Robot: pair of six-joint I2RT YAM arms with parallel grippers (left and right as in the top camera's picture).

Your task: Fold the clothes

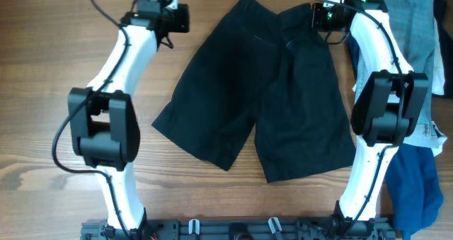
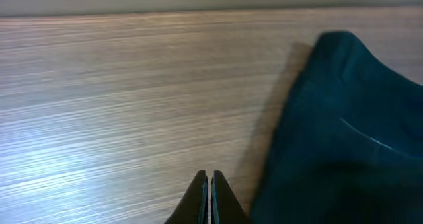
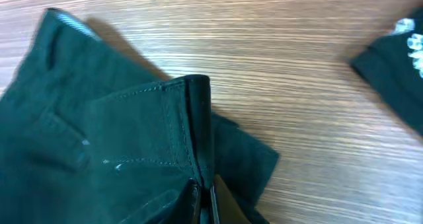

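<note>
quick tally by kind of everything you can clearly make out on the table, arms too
white robot arms, left and right: 2
plain black fabric shorts: 1
light-blue denim jeans: 1
bright blue cloth: 1
small black piece with white print: 1
total: 6

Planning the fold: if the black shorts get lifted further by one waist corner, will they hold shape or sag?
Probably sag: the shorts are partly lifted with soft creases, so the cloth looks limp. The stitched waistband looks thicker, likely a firmer spot to pinch. Pushed, they would probably bunch rather than slide across the wooden table.
</note>
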